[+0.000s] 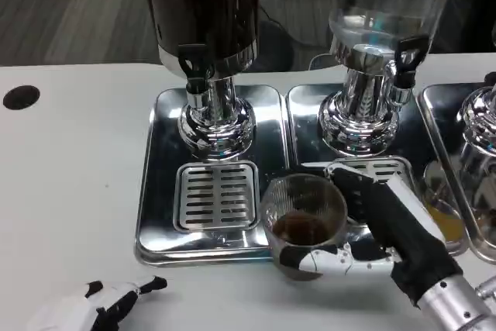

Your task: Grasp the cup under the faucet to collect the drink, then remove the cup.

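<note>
A clear plastic cup (304, 221) with a little dark drink at its bottom is in the air over the front edge of the steel trays, between the two dispensers. My right hand (372, 226) holds it from the right, fingers wrapped round its lower part. The dark drink dispenser (205, 13) stands at the back left with its black faucet (192, 63) above a slotted drip grate (217, 194); the cup is to the right of that grate, not under the faucet. My left hand (93, 306) rests on the white table at the bottom left, holding nothing, fingers loosely spread.
A second, clear dispenser (380, 29) with its faucet (407, 56) stands at the back right on its own tray (310, 125). A third dispenser base (480, 125) is at the right edge. A black hole (21, 97) marks the table at the far left.
</note>
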You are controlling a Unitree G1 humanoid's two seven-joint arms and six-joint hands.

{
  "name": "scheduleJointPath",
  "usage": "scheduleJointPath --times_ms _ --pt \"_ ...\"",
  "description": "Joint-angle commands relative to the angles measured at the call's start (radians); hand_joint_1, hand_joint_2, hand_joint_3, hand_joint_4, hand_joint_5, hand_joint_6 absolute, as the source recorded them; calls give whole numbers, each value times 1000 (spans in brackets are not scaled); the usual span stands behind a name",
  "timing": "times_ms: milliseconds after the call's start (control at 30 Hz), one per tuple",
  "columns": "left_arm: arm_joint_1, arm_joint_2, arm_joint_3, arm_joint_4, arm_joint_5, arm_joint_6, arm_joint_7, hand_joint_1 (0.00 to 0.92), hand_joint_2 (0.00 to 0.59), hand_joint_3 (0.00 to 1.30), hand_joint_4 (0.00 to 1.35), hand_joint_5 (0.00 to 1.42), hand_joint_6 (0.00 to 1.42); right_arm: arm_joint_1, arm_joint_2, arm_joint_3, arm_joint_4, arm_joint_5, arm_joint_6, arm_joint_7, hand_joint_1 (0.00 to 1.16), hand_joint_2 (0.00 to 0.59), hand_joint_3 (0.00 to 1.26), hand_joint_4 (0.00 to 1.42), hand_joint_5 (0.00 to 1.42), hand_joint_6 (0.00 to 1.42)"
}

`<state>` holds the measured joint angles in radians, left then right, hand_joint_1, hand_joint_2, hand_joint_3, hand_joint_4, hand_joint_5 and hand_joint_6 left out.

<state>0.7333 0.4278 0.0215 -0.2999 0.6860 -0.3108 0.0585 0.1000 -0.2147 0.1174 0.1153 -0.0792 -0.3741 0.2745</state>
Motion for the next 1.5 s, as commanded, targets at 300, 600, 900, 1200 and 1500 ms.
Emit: scheduleJointPath --times_ms 300,600,900,1200,1500 --pt "-15 8 -14 34 11 12 -1 75 98 259 222 266 109 99 -44 -59 -28 59 -112 24 874 134 493 478 511 402" --pt "-24 7 -25 34 16 23 -7 75 98 259 222 266 109 140 -56 -95 -22 98 -154 42 874 134 494 478 511 402" --pt "-17 13 -28 12 16 37 -9 75 98 259 222 266 109 185 -71 -123 8 123 -216 70 874 134 494 478 511 402" --pt "0 13 -30 -30 28 54 -26 75 98 259 222 266 109 196 -63 -140 151 128 -366 74 873 134 494 478 505 402" --pt "37 8 -28 -74 46 65 -30 75 98 259 222 269 111 181 -57 -138 247 141 -449 81 869 133 485 468 498 380"
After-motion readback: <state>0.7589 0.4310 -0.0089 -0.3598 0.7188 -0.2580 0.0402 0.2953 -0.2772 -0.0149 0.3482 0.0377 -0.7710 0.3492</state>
